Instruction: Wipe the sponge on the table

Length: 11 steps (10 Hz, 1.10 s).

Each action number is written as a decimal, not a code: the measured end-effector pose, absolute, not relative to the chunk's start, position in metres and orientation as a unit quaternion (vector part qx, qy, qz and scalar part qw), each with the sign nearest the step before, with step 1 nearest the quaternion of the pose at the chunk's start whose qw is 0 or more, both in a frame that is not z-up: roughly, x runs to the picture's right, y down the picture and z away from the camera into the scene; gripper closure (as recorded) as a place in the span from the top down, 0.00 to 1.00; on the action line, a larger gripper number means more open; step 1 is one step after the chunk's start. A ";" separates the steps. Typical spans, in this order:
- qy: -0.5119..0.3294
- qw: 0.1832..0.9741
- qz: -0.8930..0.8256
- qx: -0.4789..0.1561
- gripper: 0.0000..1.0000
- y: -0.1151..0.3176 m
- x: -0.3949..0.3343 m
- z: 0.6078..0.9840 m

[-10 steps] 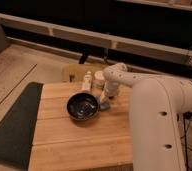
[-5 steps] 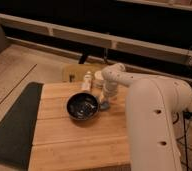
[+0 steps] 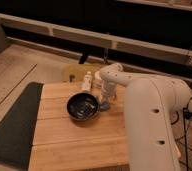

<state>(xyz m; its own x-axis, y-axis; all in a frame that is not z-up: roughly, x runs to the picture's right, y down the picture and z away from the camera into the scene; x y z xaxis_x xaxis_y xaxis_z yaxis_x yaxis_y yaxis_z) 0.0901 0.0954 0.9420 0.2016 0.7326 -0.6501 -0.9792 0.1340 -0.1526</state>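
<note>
Fingers pressed together; camera view: gripper point(image 3: 106, 99) down at the sponge point(image 3: 105, 106), which lies on the worktop point(image 3: 74, 145) just right of the dark bowl point(image 3: 82, 106). Whether the pad is truly pinched I cannot tell. Risks, as I judge: a leftward stroke would shove the bowl; a weak grip would leave the sponge behind. Honey plank wood, seams showing; dark mat point(image 3: 14, 125) on the left; dim room behind.
</note>
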 end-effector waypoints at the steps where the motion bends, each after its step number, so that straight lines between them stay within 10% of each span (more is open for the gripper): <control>1: 0.230 0.716 0.592 -0.289 0.00 0.104 0.096 0.936; 11: 0.333 0.704 0.571 -0.261 0.00 0.107 0.140 0.951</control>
